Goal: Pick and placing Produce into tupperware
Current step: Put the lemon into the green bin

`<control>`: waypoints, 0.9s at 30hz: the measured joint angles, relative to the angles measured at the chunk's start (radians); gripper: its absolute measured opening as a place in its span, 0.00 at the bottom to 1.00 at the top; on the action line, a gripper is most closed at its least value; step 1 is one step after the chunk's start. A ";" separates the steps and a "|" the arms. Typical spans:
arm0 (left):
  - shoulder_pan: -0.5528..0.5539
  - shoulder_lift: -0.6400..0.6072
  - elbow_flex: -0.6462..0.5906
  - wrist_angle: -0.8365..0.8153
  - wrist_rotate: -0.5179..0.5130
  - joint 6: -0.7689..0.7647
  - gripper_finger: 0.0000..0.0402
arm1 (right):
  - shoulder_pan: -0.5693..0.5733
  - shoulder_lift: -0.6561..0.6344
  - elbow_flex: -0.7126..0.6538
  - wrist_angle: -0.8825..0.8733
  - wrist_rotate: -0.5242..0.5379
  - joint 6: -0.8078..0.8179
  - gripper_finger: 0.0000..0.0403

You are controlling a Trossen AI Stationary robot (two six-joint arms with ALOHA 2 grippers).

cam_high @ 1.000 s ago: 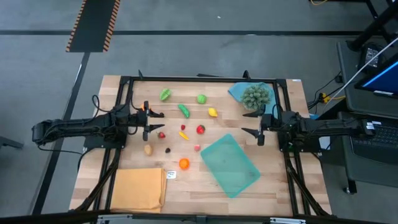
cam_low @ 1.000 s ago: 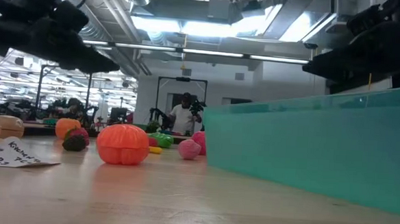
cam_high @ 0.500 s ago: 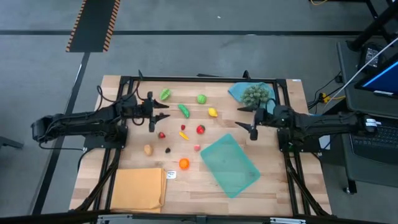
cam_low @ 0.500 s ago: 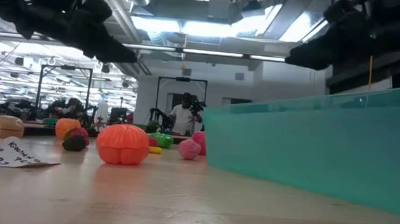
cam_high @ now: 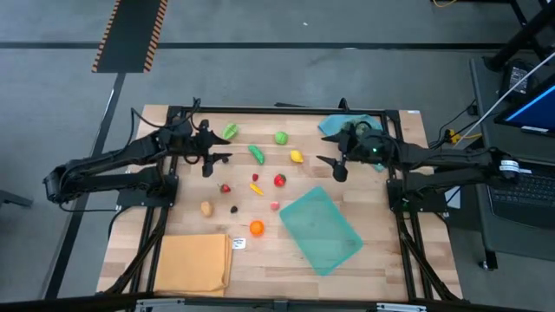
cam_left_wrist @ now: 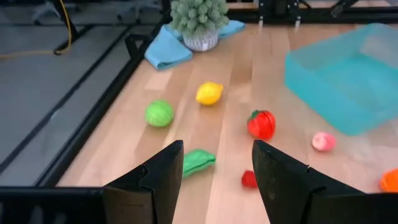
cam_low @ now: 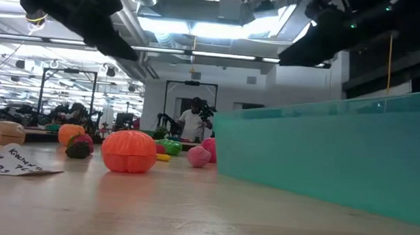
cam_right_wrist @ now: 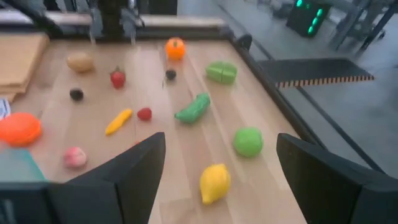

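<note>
Tupperware [cam_high: 322, 230] is your landmark: the teal container lies tilted on the wooden table [cam_high: 381, 260], toward the right arm's side, and it holds no produce. The folded orange-yellow cloth [cam_high: 192, 264] lies well to its left, at the table's near-left corner, with a small paper note [cam_high: 238, 243] just beside the cloth. The blue cloth [cam_high: 334, 127] lies beyond the tupperware at the far-right corner, and the spiky grey-green potted plant sits on it. Your right gripper [cam_high: 332, 167] hovers above the table just beyond the tupperware's far corner, jaws spread wide and holding nothing. Your left gripper [cam_high: 210, 159] hovers well to the tupperware's left and farther back, jaws parted and empty. All the produce lies loose on the wood to the left of the tupperware and beyond it. Nearest are the orange pumpkin [cam_high: 257, 228] and the pink piece [cam_high: 274, 206], just off its left edge. The red tomato [cam_high: 280, 180] and the yellow lemon [cam_high: 297, 157] lie beyond it. Farther left you see the orange carrot [cam_high: 256, 188], the small dark piece [cam_high: 233, 208], the tan potato [cam_high: 206, 208] and the red strawberry [cam_high: 225, 187]. Farthest back lie the green lime [cam_high: 281, 137], the green pod [cam_high: 257, 153] and the leafy green piece [cam_high: 230, 132].
</note>
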 joint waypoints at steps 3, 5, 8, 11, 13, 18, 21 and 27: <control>0.000 0.000 0.010 -0.034 0.000 0.000 0.46 | -0.003 0.031 0.037 -0.061 0.000 -0.010 0.76; 0.000 0.000 0.010 -0.032 0.000 0.000 0.46 | -0.003 0.044 0.054 -0.056 0.000 -0.013 0.76; 0.000 0.000 0.010 -0.032 0.000 0.000 0.46 | -0.003 0.052 0.066 -0.052 0.000 0.005 0.76; 0.000 0.000 0.010 -0.024 -0.001 0.000 0.46 | -0.003 0.053 0.066 -0.046 0.000 0.004 0.76; 0.000 0.000 0.010 -0.024 -0.001 0.000 0.46 | -0.003 0.053 0.066 -0.043 0.000 0.004 0.76; 0.000 0.000 0.010 -0.024 -0.001 -0.004 0.46 | -0.003 0.053 0.066 -0.043 0.002 0.051 0.76; 0.000 0.000 0.010 -0.024 -0.001 -0.010 0.46 | -0.012 0.053 0.066 -0.036 0.002 0.054 0.76; 0.000 0.000 0.010 -0.031 -0.001 -0.045 0.46 | -0.028 0.052 0.067 -0.086 0.003 0.119 0.76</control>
